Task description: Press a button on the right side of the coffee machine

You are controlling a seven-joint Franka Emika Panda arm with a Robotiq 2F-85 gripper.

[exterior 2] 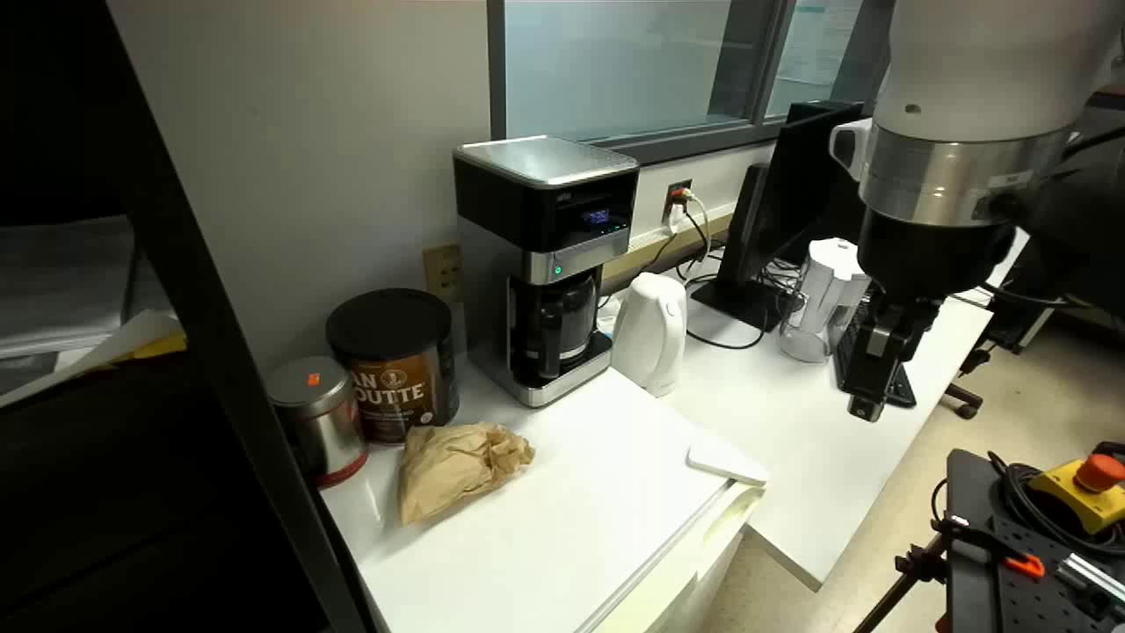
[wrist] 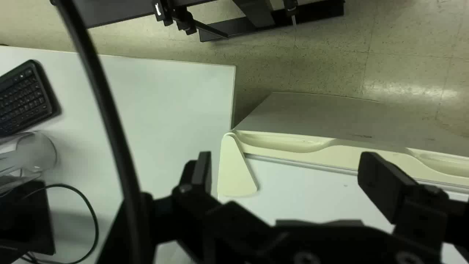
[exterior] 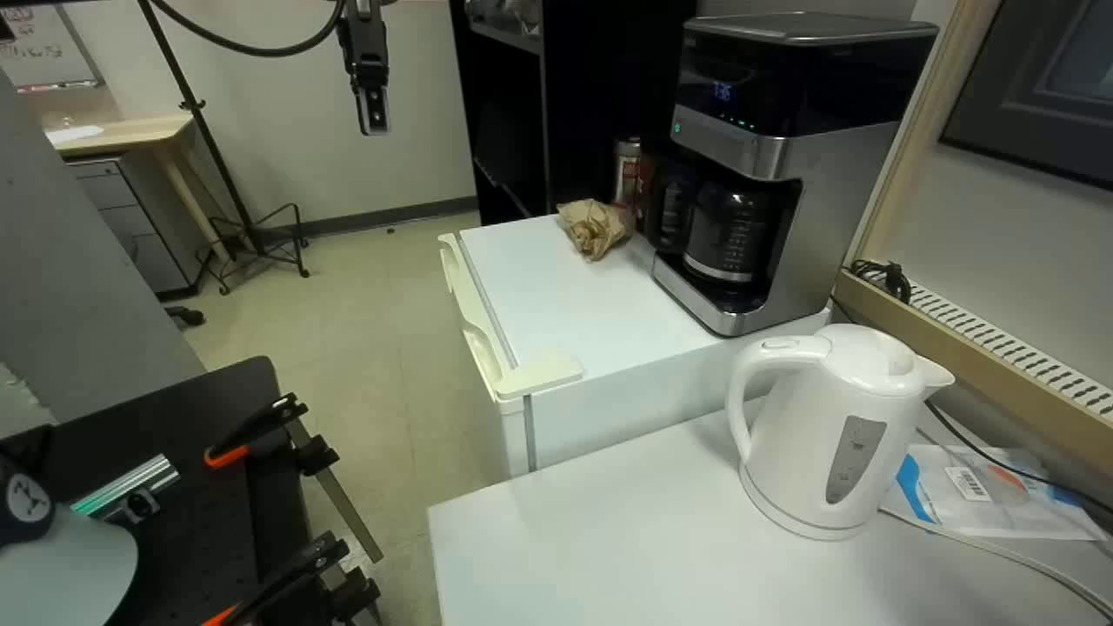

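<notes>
Coffee machine (exterior 2: 549, 264) well apart from pincer (wrist: 287, 172).

Lab-slash-office with a coffee corner, I'd say. Office bit: keyboard (wrist: 23, 101) on a white desk (wrist: 165, 106), well left of the fingers (wrist: 381, 187) in the wrist view, and in an exterior view a scribbled-on whiteboard (exterior: 52, 52) and a drawer cabinet (exterior: 130, 217), also left of them. Lab bit: yellow box (exterior 2: 1088, 507) with a red button (exterior 2: 1100, 472), plus a clamp (exterior 2: 1024, 565), on a black table (exterior 2: 971, 492), below and right of the fingers in an exterior view. Coffee bit: coffee machine (exterior: 783, 161) and white kettle (exterior: 809, 435) right of the fingers in an exterior view, and what looks like a fridge (wrist: 304, 194) between the fingers in the wrist view.
</notes>
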